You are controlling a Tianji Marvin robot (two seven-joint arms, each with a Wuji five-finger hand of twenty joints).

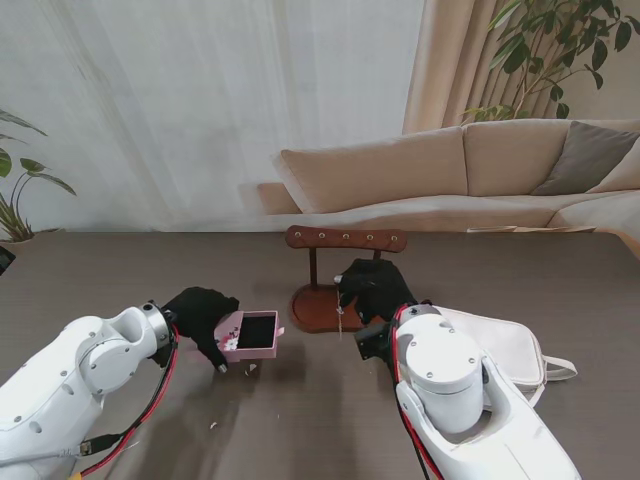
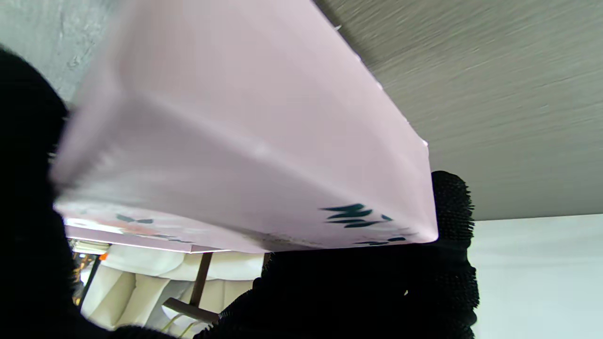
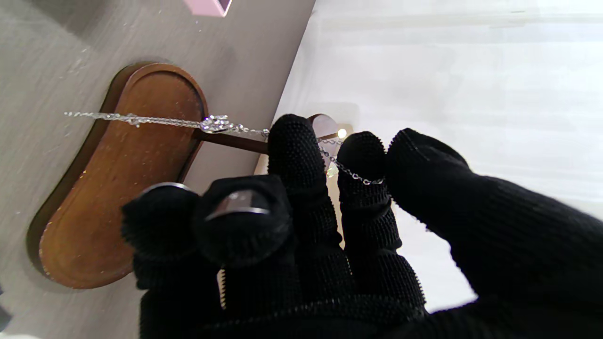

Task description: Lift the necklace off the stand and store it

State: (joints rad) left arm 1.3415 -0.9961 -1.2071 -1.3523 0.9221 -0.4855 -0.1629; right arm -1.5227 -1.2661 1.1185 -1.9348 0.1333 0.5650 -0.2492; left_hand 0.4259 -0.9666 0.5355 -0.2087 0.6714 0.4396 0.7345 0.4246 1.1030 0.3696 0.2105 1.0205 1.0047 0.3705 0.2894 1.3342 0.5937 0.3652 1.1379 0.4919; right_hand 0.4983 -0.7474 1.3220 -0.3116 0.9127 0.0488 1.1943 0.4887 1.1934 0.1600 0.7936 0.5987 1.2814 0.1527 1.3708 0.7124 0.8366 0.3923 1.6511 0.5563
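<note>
A wooden two-post stand (image 1: pixel 345 240) rises from its oval base (image 1: pixel 318 312) at the table's middle. My right hand (image 1: pixel 375 287), in a black glove, is beside one post with the silver necklace (image 1: pixel 340 312) pinched between its fingers. In the right wrist view the chain (image 3: pixel 188 123) stretches taut across the base (image 3: pixel 118 188) and runs over my fingers (image 3: pixel 362 188). My left hand (image 1: pixel 200 318) is shut on the open pink box (image 1: pixel 250 335), held tilted left of the stand. The box's pink wall (image 2: pixel 245 141) fills the left wrist view.
A white handbag (image 1: pixel 500 345) lies on the table to the right of my right arm. Small white scraps (image 1: pixel 250 368) dot the table near the box. A beige sofa (image 1: pixel 450 175) stands beyond the far edge.
</note>
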